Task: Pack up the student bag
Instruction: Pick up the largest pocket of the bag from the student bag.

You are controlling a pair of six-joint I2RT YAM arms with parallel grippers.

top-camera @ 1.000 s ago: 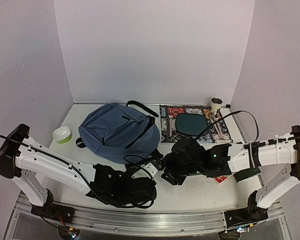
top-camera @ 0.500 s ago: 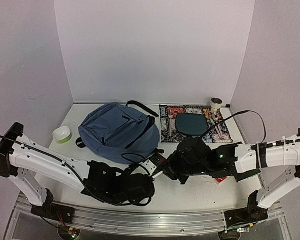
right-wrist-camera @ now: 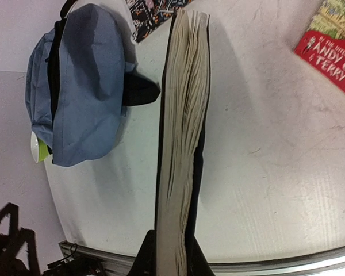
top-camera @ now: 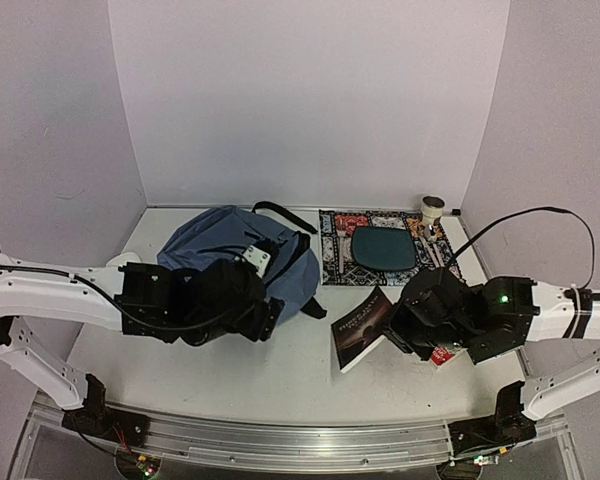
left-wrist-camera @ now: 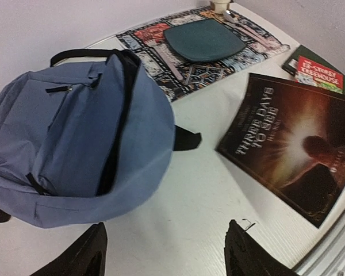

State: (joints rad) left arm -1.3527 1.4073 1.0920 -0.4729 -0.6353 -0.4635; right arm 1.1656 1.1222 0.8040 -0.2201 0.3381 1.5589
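The backpack (top-camera: pixel 212 248) lies on the far left of the table (top-camera: pixel 300 370), in the same spot as a second ago, zippered front up and black straps trailing toward the right.

A second ago both arms met low over the near middle of the table. Now they are apart. The left arm has swung left and farther back, so it reaches across the near part of the backpack. The left gripper (left-wrist-camera: pixel 168 253) has opened since then: its two fingers stand wide apart with nothing between them, just above the bare table by the backpack's near edge.

The right arm has drawn back to the right. The right gripper (right-wrist-camera: pixel 169 253) is clamped tight on a dark-covered book (top-camera: pixel 358 328), which was hidden under the arms before and now shows clearly, tilted, near the middle of the table and close to the backpack's right side. The right wrist view shows its page edges pinched between the fingers. I cannot tell whether its lower edge touches the table.

A red-covered book (top-camera: pixel 442 355) lies under the right arm. At the far right, the patterned mat (top-camera: pixel 338 250) carries a flat teal pouch (top-camera: pixel 383 248), as before. The green-and-white bowl (right-wrist-camera: pixel 40 150) is now mostly hidden behind the left arm in the top view.
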